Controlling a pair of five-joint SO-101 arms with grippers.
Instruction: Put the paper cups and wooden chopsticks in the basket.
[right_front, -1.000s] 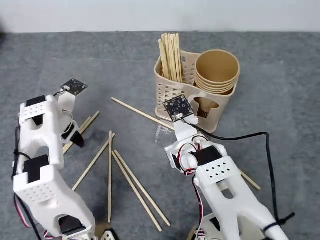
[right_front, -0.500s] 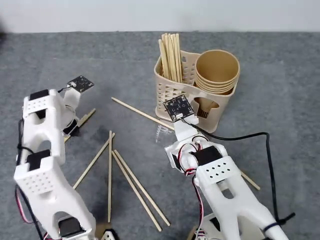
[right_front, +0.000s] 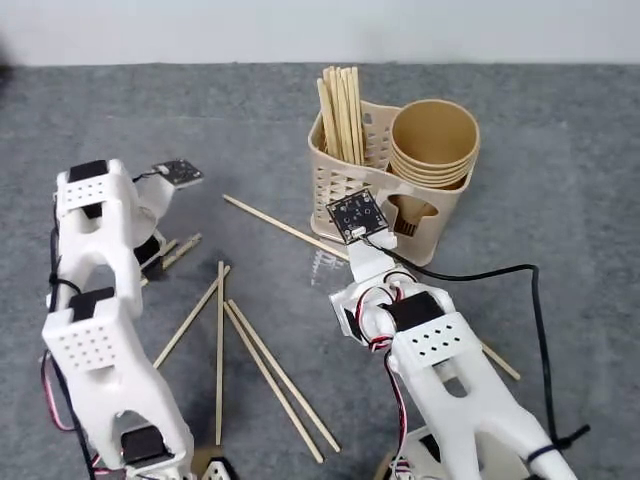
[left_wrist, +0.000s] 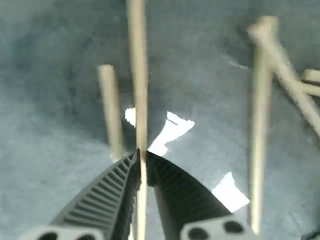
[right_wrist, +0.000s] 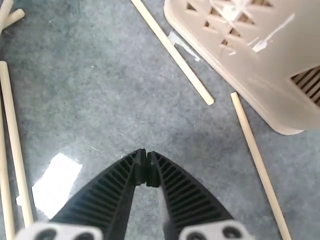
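Observation:
My left gripper (left_wrist: 141, 157) is shut on a wooden chopstick (left_wrist: 137, 75) that runs straight out from between its jaws, just above the grey mat; a second chopstick (left_wrist: 111, 110) lies beside it. In the high view this gripper (right_front: 150, 252) is at the left with the chopstick end (right_front: 183, 247) sticking out. The beige basket (right_front: 345, 185) at the back holds stacked paper cups (right_front: 435, 140) and upright chopsticks (right_front: 340, 105). My right gripper (right_wrist: 145, 167) is shut on nothing, low over the mat in front of the basket (right_wrist: 250, 60).
Several loose chopsticks lie on the mat: one (right_front: 283, 227) angled toward the basket's front, a fan of them (right_front: 222, 345) between the arms, one (right_front: 500, 360) right of the right arm. A black cable (right_front: 535, 330) trails off the right arm.
The left arm has turned its gripper in place, bringing the gripped chopstick's end along. The right arm has kept still.

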